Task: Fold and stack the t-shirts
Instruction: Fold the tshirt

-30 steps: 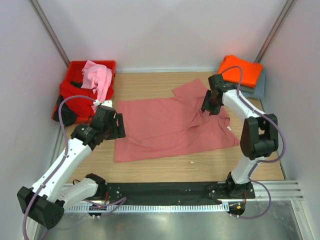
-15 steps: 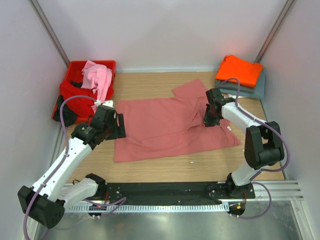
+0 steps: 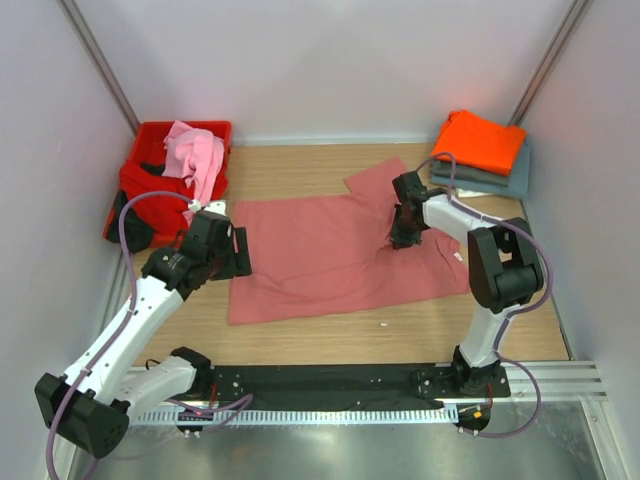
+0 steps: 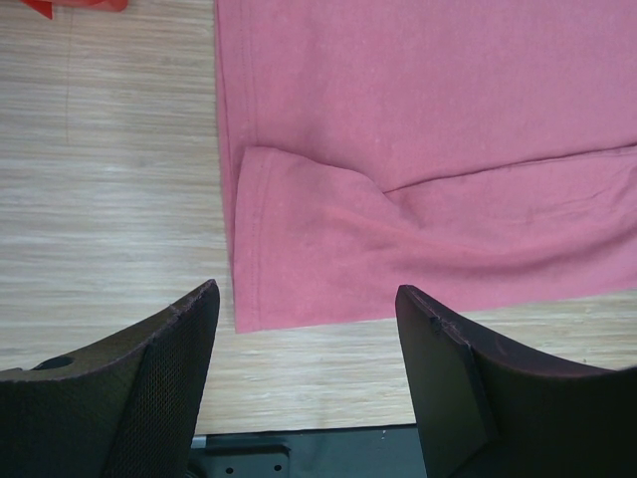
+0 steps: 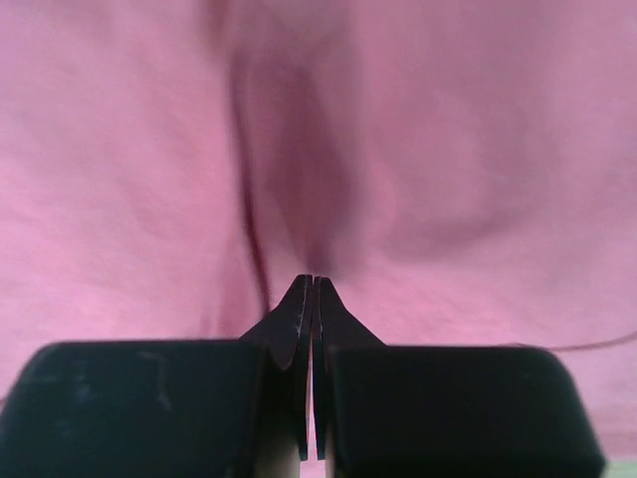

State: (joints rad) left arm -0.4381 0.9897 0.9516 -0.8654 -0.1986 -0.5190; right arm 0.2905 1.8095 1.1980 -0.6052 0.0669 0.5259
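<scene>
A salmon-pink t-shirt (image 3: 330, 255) of soft, matte knit lies spread front-down or front-up (cannot tell which) across the middle of the pale wood-grain counter (image 3: 300, 160). Its outline is roughly a wide rectangle, with one sleeve (image 3: 380, 180) angled toward the far wall. In the left wrist view the left hem shows a stitched double seam, and one corner (image 4: 299, 249) is turned over on itself in a rounded flap.

The left tool (image 4: 304, 294) hangs released above that corner, its dark, finely meshed pads (image 4: 179, 368) spread wide and clear of the cloth. The right tool (image 5: 313, 284) is clenched on the salmon-pink t-shirt, its black wedge-shaped tips meeting on a pinch of fabric from which soft creases fan out.

At the far right corner an orange t-shirt (image 3: 480, 140) sits folded into a neat slab on a grey-blue t-shirt (image 3: 508, 180). At the far left a red plastic crate (image 3: 160, 127) holds a crumpled light pink t-shirt (image 3: 195, 155)
</scene>
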